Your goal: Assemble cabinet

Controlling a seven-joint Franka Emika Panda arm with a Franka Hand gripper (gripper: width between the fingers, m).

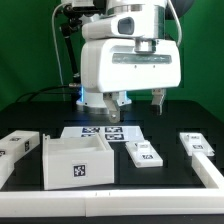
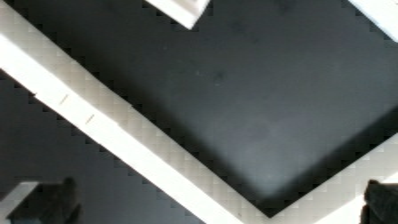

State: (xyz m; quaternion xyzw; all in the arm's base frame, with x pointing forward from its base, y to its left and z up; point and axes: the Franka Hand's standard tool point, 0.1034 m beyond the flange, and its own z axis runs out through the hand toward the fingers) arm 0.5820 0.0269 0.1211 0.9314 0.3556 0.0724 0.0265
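White plastic, the cabinet box [image 1: 75, 160] sits on the black surface [image 1: 170, 125], lower than the gripper [image 1: 139, 104] and to the exterior view's left of it, well apart from the fingers. Its open side faces up, a tagged wall faces the camera, and its long axis runs across the exterior view. Loose tagged panels lie around it: one [image 1: 143, 152] below the gripper, one [image 1: 197, 143] to the exterior view's right of the gripper, and one [image 1: 18, 146] to the exterior view's left of the box. The marker board [image 1: 100, 133] lies under the gripper. The gripper's fingers stand apart, holding nothing. Only the exterior view shows the whole box. The wrist view gives two fingertips [image 2: 39, 198], a corner of the box, dark surface and angled white bands [image 2: 107, 120] that I cannot identify.
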